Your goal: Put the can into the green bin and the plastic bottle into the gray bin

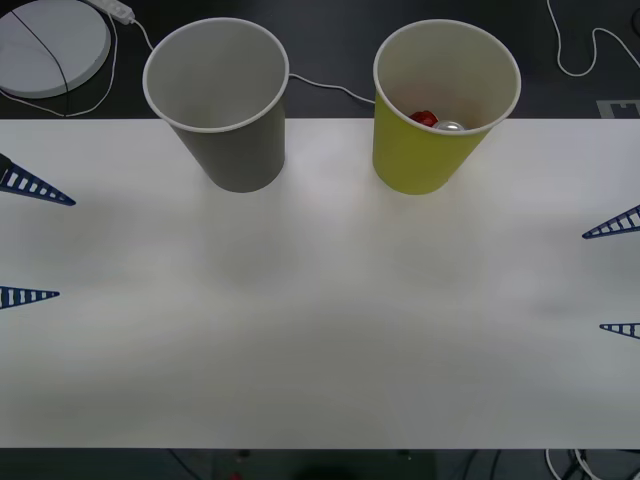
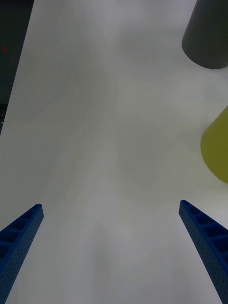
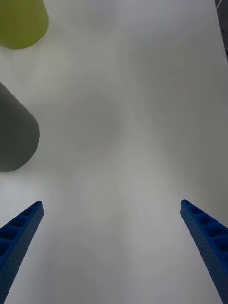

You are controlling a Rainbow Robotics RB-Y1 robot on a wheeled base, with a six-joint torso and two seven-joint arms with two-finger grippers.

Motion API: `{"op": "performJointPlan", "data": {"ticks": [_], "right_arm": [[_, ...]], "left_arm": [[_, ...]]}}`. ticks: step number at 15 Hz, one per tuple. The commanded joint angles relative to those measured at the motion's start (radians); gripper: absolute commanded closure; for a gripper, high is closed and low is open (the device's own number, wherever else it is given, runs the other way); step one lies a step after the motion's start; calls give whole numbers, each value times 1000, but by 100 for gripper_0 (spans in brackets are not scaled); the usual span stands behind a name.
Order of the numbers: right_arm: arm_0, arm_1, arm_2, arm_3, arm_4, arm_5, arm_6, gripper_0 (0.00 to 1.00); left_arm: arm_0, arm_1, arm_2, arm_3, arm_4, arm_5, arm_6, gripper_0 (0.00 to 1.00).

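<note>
The green bin (image 1: 430, 150) stands upright at the back right of the white table (image 1: 320, 320). Inside it lies the can (image 1: 432, 121), red with a silver top, partly hidden by the wall. The gray bin (image 1: 225, 120) stands upright to its left, and its visible inside looks bare. The plastic bottle is out of view. My left gripper (image 1: 35, 240) is open at the table's left edge, holding nothing. My right gripper (image 1: 612, 276) is open at the right edge, also holding nothing. The wrist views show the gray bin (image 2: 209, 33) (image 3: 14, 133) and the green bin (image 2: 216, 147) (image 3: 21, 21) from the side.
Behind the table, on a dark floor, sit a round white disc (image 1: 45, 45) and white cables (image 1: 320, 85). The broad middle and front of the table lie between the two grippers.
</note>
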Motion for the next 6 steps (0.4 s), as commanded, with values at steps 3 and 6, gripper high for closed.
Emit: {"op": "performJointPlan", "data": {"ticks": [3,6], "right_arm": [[0,0,0,0,0,0,0,0],[0,0,0,0,0,0,0,0]], "left_arm": [[1,0,0,2,-11,-6,-9,0],[1,0,0,2,-11,-6,-9,0]]}}
